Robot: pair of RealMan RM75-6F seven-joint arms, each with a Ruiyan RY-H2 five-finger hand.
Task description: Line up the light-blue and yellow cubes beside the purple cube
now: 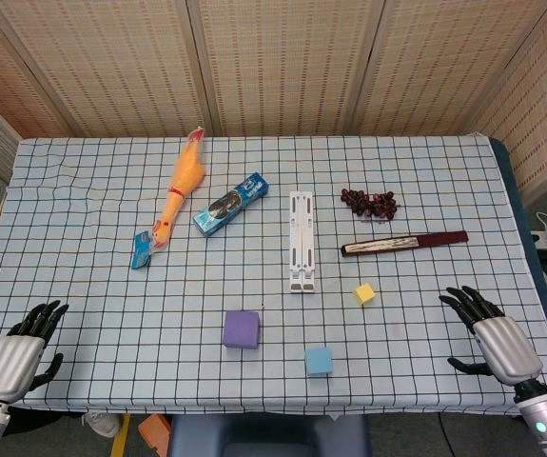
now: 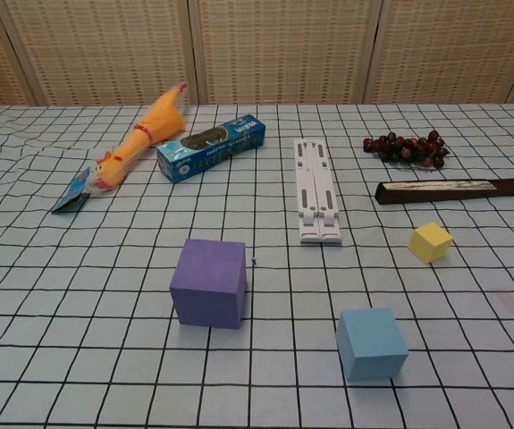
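The purple cube (image 1: 242,328) (image 2: 209,281) sits near the front middle of the checked table. To its right and closer to the front edge lies the light-blue cube (image 1: 319,361) (image 2: 371,343). The small yellow cube (image 1: 364,293) (image 2: 430,241) rests further right and further back. My left hand (image 1: 21,352) hovers at the front left corner, open, holding nothing. At the front right corner my right hand (image 1: 493,334) is open too, fingers spread, well apart from the cubes. Neither hand shows in the chest view.
A rubber chicken (image 1: 180,189), a blue box (image 1: 231,204), a white folding stand (image 1: 301,240), a bunch of dark grapes (image 1: 369,202) and a dark closed fan (image 1: 404,244) lie across the back half. The table edge (image 1: 254,411) runs just before the cubes.
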